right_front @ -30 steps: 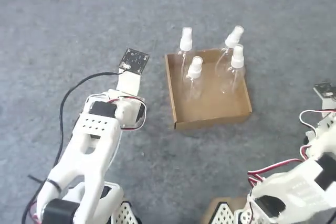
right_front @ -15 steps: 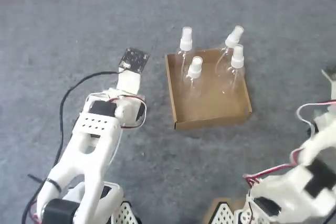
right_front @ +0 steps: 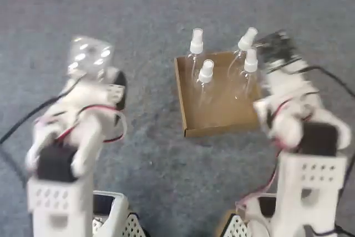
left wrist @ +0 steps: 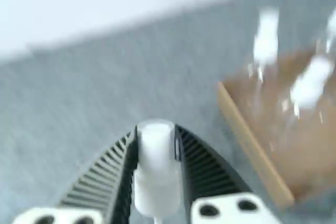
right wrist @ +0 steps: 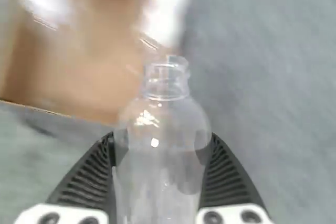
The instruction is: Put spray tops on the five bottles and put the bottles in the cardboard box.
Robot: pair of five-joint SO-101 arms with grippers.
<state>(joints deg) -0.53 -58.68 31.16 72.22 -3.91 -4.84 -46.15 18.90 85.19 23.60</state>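
Cardboard box [right_front: 188,101]: 1, shallow, open-topped, lying on the grey table [right_front: 155,165] between the 2 arms. Contents: 4 clear bottles, each upright or nearly so and each with a white spray top, namely far-left bottle [right_front: 196,41], near-left bottle [right_front: 206,72], far-right bottle [right_front: 247,39] with its top tilted, and near-right bottle [right_front: 251,60] just beside it. Loose spray top [left wrist: 156,161]: 1, white, clamped between the jaws of the left gripper [left wrist: 155,136], over bare table well to the left of the box. Uncapped bottle [right wrist: 165,85]: 1, clear, neck open, body pinched between the jaws of the right gripper [right wrist: 161,141], close to the right wall of the box. Left arm [right_front: 77,120] and right arm [right_front: 294,120]: 2, white, blurred.
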